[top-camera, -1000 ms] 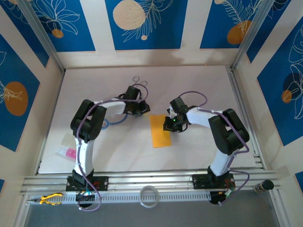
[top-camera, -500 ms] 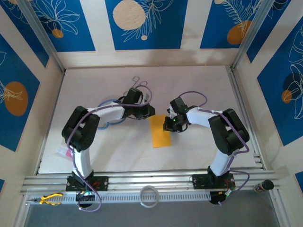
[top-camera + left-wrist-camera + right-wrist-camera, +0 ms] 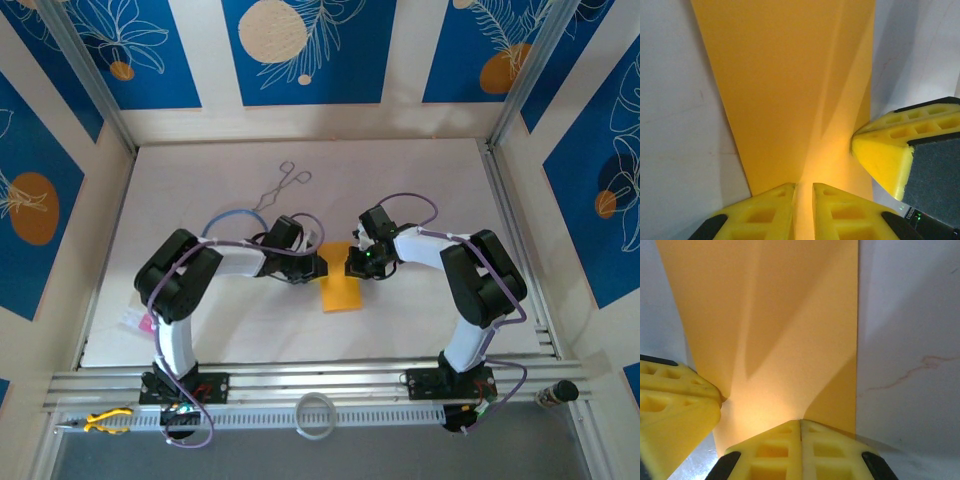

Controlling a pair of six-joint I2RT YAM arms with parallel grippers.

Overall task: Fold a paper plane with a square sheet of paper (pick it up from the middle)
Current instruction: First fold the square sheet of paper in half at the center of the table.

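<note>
The left arm and right arm both reach over the white worktop toward its middle. There the orange-yellow sheet of paper lies flat, folded to a narrow oblong. The right end effector has its yellow fingers pressed together, tips down on the sheet's right side; the left end effector sits just beside it, fingers a thin slit apart at the paper's edge, and I cannot tell whether it pinches anything. A small pink slip lies near the worktop's left edge.
</note>
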